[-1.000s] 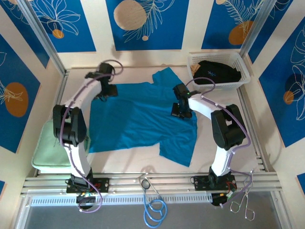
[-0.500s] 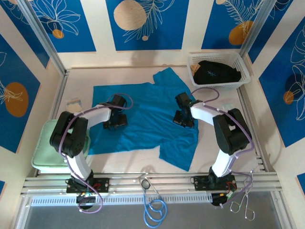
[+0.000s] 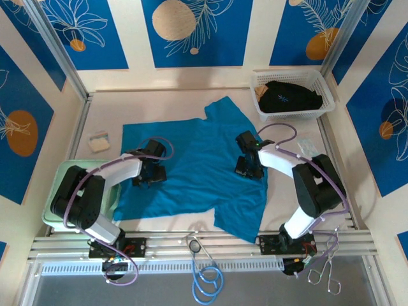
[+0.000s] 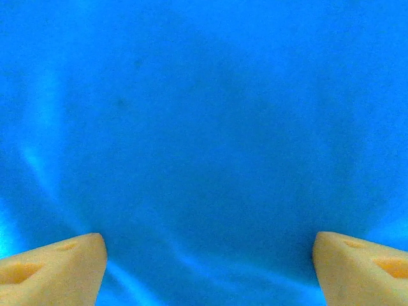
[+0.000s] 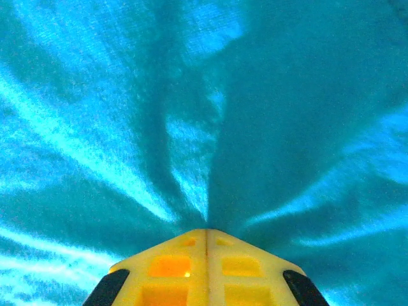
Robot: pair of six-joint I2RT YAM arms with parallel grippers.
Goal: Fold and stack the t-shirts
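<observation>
The teal-blue t-shirt point(image 3: 194, 162) lies spread and wrinkled across the middle of the table. My left gripper point(image 3: 148, 174) hangs low over its left part, open, with the pale fingertips point(image 4: 70, 255) wide apart and only flat cloth point(image 4: 204, 127) between them. Over the shirt's right part, my right gripper point(image 3: 247, 168) is shut, and creases in the cloth point(image 5: 191, 127) run into its closed tips point(image 5: 207, 231), so it pinches the fabric. The black t-shirt point(image 3: 290, 97) with a small pale mark sits bunched in the white basket point(image 3: 324, 81).
A pale green pad point(image 3: 60, 171) lies at the near left, partly under my left arm. A small beige object point(image 3: 99, 141) rests left of the shirt. A blue cable loop point(image 3: 207, 284) and metal forceps point(image 3: 325, 275) lie beyond the front rail.
My left arm swung from the shirt's far left corner back toward the near side, uncovering the beige object. My right gripper drew slightly nearer, dragging the cloth with it.
</observation>
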